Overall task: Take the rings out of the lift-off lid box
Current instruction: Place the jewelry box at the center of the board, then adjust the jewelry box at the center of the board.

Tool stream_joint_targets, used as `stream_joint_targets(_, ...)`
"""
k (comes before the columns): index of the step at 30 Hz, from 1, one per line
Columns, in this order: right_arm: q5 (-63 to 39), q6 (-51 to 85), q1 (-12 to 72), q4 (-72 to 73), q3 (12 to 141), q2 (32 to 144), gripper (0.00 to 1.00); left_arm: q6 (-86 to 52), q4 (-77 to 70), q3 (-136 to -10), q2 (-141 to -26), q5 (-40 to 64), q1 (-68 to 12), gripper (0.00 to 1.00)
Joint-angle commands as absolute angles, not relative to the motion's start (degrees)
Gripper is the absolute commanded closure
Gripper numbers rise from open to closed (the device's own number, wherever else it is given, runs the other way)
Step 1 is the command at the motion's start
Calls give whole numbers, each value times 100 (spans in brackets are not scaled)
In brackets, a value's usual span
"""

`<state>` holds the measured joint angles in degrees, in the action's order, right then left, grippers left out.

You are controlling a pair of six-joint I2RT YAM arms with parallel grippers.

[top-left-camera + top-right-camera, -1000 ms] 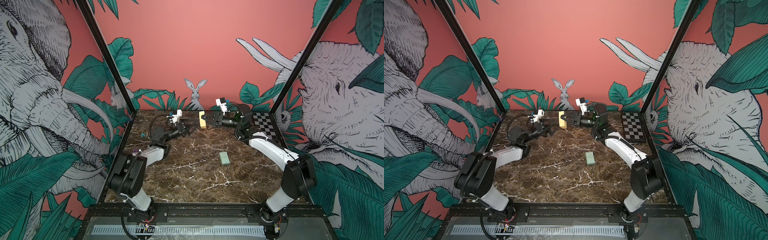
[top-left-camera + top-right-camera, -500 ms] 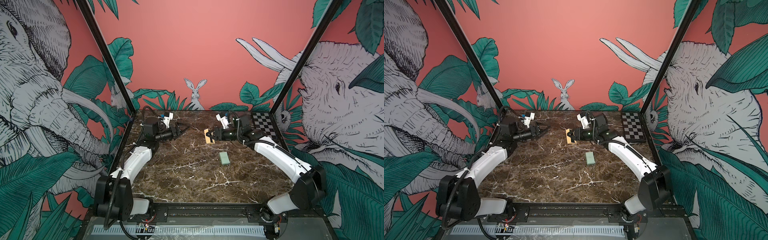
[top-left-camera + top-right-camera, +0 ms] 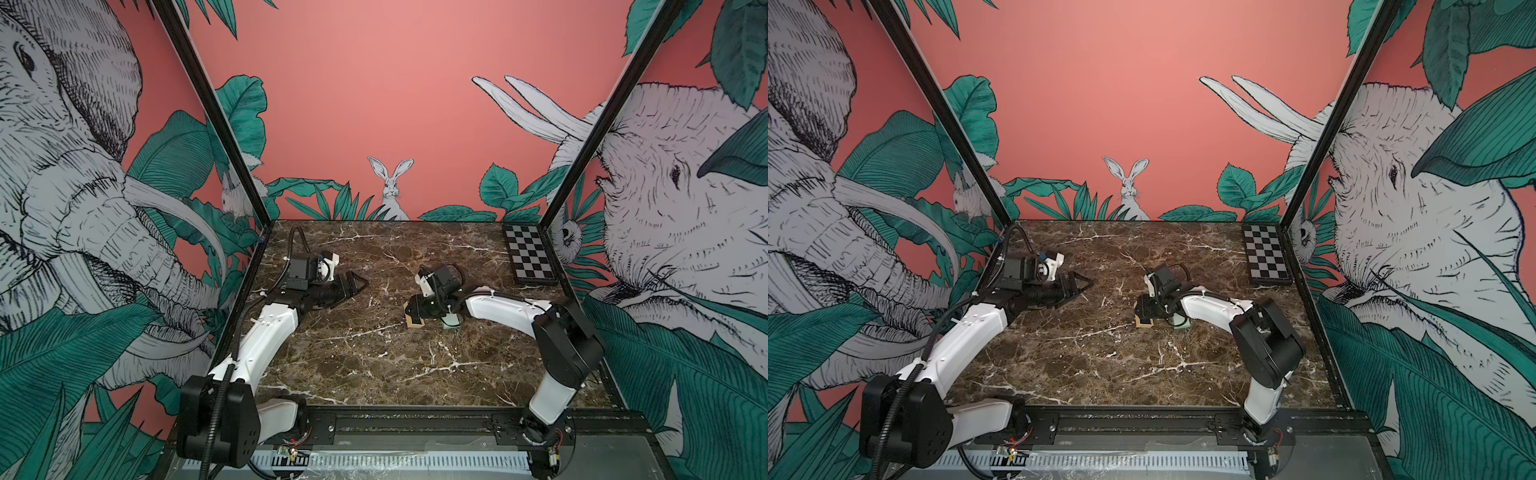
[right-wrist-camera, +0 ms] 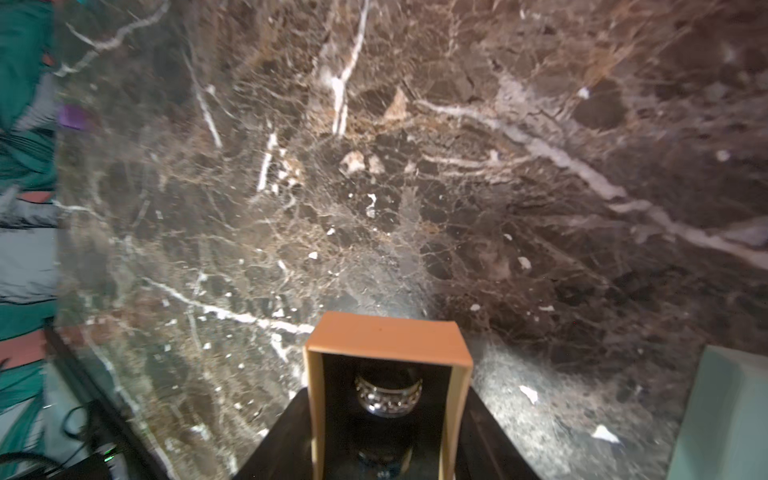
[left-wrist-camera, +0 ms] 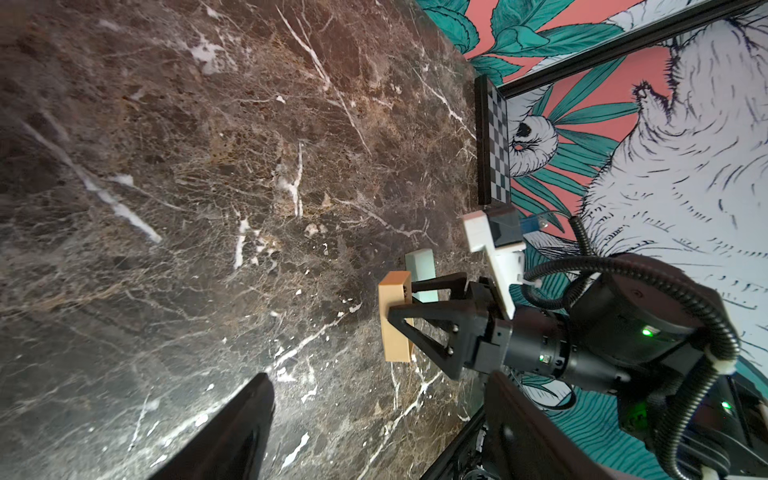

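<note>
- Status: box is open. Base point(image 4: 386, 336) is clamped in R gripper point(image 5: 401, 301), jaws pressed on its two long walls at mid-length, fingers coming down from above. It hangs low over table point(image 3: 374, 365); touching or just clear, cannot tell.
- Lid point(image 5: 420, 272) lies flat on table just beside base, under R arm.
- Ring point(image 4: 388, 391) not yet out. It sits in base's dark lining, seen in R wrist view. There is a dim shape lower in base, poss. a 2nd ring, too dark to tell.
- L gripper point(image 3: 360, 285): jaws apart, empty, well apart from base.
- Risk 1: thin walls may bow under the clamp. If the clamp slackens, base could slip or tip and ring roll onto dark marble, hard to spot.
- Risk 2: mouth is narrow and R fingers flank it. L fingers going in could strike R fingers or the rim and knock base askew.
- Risk 3: ring is small and sunk below the rim, so a pinch could miss or push it deeper.
- Risk 4: lid is close by; R arm motion could shove it.
- Orientation: base mouth faces up toward R wrist, bottom toward table. Long axis approx. level, running roughly front-to-back, about parallel w/ long side of checkerboard point(image 3: 530, 253).
- Ring stands on edge; its hole appears to point along base's long axis.
</note>
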<state>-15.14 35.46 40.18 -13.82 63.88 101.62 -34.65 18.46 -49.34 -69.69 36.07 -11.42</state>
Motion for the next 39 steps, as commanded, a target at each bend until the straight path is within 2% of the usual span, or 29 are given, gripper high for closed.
stream_joint_targets(1, -769, 3443, 4183, -1771, 6861, 10332, 48, -3202, 2146, -4779, -6738, 3257, -1129, 18)
stream_joint_targets(14, -462, 3974, 4260, -1841, 7214, 11052, 46, -3099, 2230, -4731, -6584, 3305, -1129, 18)
stream_joint_targets(20, -538, 4072, 4269, -1888, 7371, 11134, 30, -2884, 2658, -4841, -6525, 3219, -1127, 18)
stream_joint_targets(26, -353, 3835, 4286, -2390, 7398, 10581, 25, -2583, 3432, -4988, -6546, 2999, -1214, 20)
stream_joint_targets(29, -114, 3361, 4280, -2989, 7479, 10020, 24, -2648, 3574, -4958, -6510, 2651, -1692, 23)
stream_joint_targets(31, 27, 2919, 4254, -3297, 7650, 9687, 25, -2920, 3363, -4902, -6551, 2317, -2287, 26)
stream_joint_targets(33, -196, 2432, 4154, -3424, 7725, 9410, 29, -3361, 2976, -4845, -6763, 2007, -2907, 35)
stream_joint_targets(35, -522, 1931, 4046, -3376, 7719, 9266, 39, -3710, 2561, -4821, -7061, 1748, -3365, 40)
stream_joint_targets(37, -869, 1399, 3929, -3361, 7716, 9254, 50, -3943, 2254, -4909, -7362, 1412, -3716, 41)
stream_joint_targets(39, -1097, 1022, 3794, -3523, 7756, 9340, 59, -4061, 2122, -5094, -7696, 1015, -3971, 46)
